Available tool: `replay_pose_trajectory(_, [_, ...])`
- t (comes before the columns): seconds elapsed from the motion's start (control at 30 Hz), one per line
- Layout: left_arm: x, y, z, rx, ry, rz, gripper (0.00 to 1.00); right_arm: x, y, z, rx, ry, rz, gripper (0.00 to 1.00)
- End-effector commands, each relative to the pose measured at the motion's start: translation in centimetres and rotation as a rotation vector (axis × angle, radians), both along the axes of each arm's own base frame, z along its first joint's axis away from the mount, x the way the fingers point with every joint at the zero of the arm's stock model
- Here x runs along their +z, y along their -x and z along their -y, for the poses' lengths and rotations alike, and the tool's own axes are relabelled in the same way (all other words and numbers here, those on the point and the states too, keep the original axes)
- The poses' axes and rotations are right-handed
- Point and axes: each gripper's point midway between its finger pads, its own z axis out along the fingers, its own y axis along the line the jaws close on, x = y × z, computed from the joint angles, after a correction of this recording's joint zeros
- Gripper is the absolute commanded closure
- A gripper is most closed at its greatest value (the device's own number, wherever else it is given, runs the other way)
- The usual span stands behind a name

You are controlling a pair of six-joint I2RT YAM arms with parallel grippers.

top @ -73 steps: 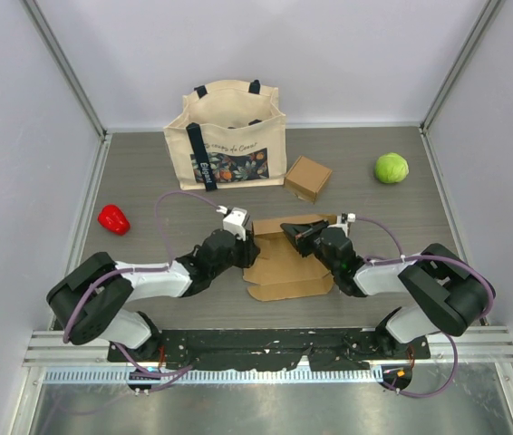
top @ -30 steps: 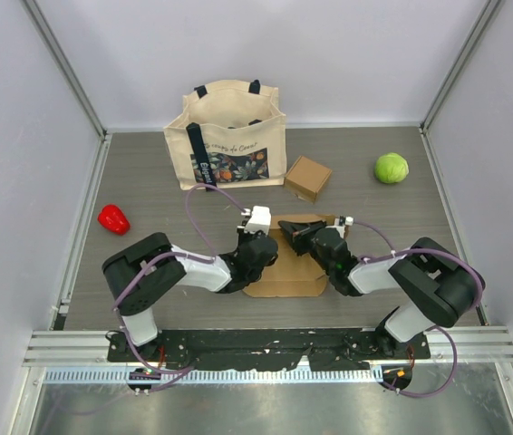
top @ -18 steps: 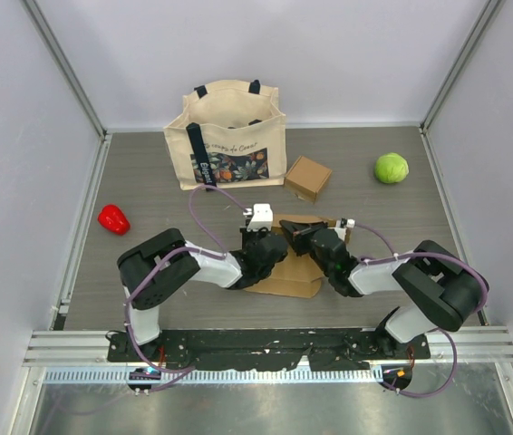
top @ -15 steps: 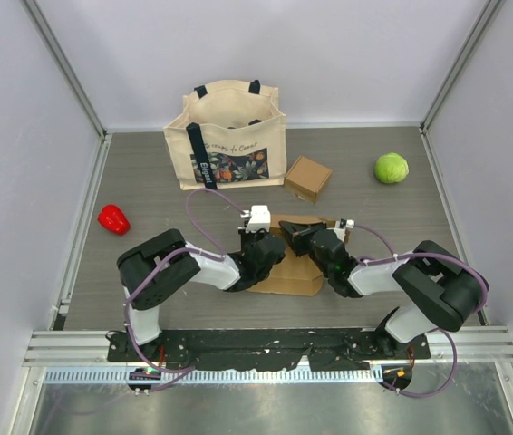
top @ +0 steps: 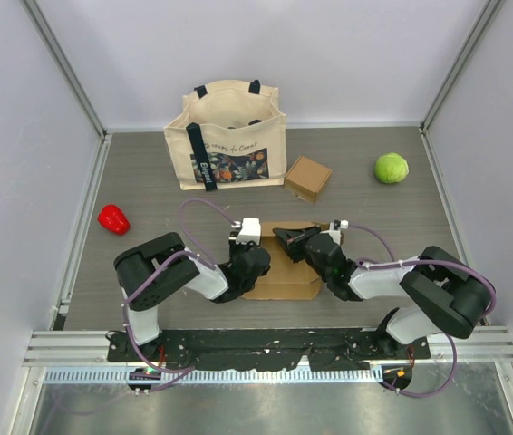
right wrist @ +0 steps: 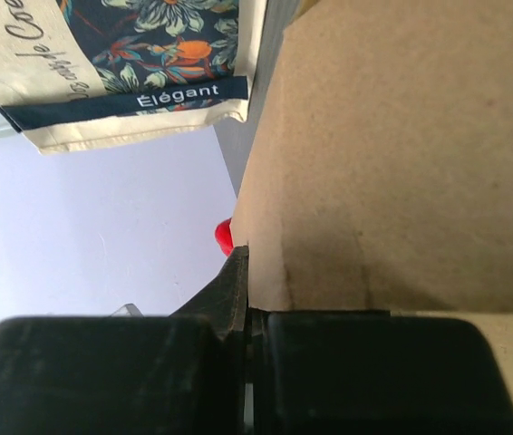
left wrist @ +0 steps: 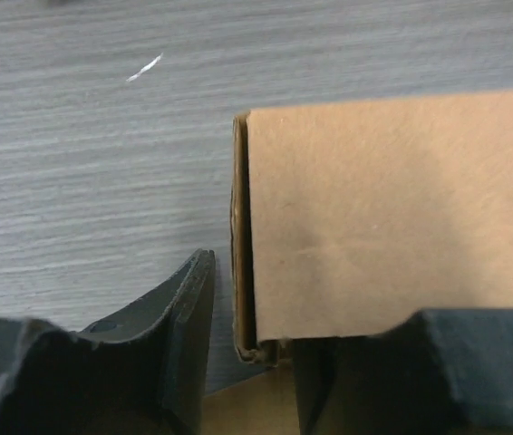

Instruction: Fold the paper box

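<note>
The brown paper box stands partly folded on the table between the two arms, with its far panel raised. My left gripper is at its left edge. In the left wrist view the folded edge of the box stands between the open jaws of my left gripper, and the left finger is apart from it. My right gripper is at the box's far edge. In the right wrist view my right gripper is shut on a cardboard flap.
A cream tote bag stands at the back, and its floral print shows in the right wrist view. A small folded brown box sits beside it. A green ball is at the back right. A red pepper is at the left.
The near flap is still folded out toward the front. My left gripper came in over the box, then drew back left to its edge. My right gripper stayed shut on the flap.
</note>
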Motion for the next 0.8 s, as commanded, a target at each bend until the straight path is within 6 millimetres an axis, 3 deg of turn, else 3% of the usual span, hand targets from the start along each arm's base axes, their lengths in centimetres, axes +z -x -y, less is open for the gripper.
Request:
replay_pose_trajectory(0.0, [1.5, -0.1, 0.2, -0.021, 0.071, 0.038, 0.59, -1.5, 1.3, -0.3, 0.061, 0.084, -0.029, 0.99])
replay_pose_trajectory(0.1, [1.8, -0.2, 0.4, -0.032, 0.078, 0.046, 0.6, -1.3, 1.2, -0.6, 0.068, 0.081, -0.025, 0.99])
replay_pose_trajectory(0.2, [2.0, -0.4, 0.3, -0.024, 0.078, 0.053, 0.72, -1.2, 1.2, -0.5, 0.066, 0.085, -0.024, 0.99])
replay_pose_trajectory(0.27, [1.9, -0.5, 0.1, -0.015, 0.072, 0.054, 0.88, -1.2, 1.3, -0.4, 0.066, 0.093, -0.025, 0.99])
replay_pose_trajectory(0.37, [1.5, -0.5, -0.4, 0.009, 0.058, 0.054, 0.98, -1.4, 1.7, -0.1, 0.094, 0.128, -0.012, 0.87])
replay_pose_trajectory(0.5, [1.0, -0.1, -0.9, 0.009, 0.057, 0.046, 1.0, -2.9, 2.3, 1.9, 0.2, 0.361, -0.031, 0.43])
replay_pose_trajectory(0.57, [1.0, 0.1, -1.2, 0.012, 0.048, 0.041, 1.0, -1.8, 3.1, 2.2, 0.355, 0.515, 0.086, 0.38])
replay_pose_trajectory(0.6, [0.9, 0.1, -1.3, 0.022, 0.052, 0.038, 1.0, -2.3, 3.9, 3.3, 0.409, 0.623, 0.058, 0.36])
replay_pose_trajectory(0.63, [1.1, 0.0, -1.2, 0.027, 0.057, 0.034, 1.0, -1.4, 4.3, 4.3, 0.481, 0.758, 0.144, 0.36])
replay_pose_trajectory(0.7, [0.6, 0.3, -1.6, 0.035, 0.034, 0.011, 1.0, -0.8, 6.3, 5.2, 0.616, 0.857, 0.177, 0.35])
replay_pose_trajectory(0.77, [0.6, 0.4, -1.6, 0.037, 0.034, 0.001, 1.0, 0.9, 6.9, 6.7, 0.671, 0.967, 0.248, 0.34])
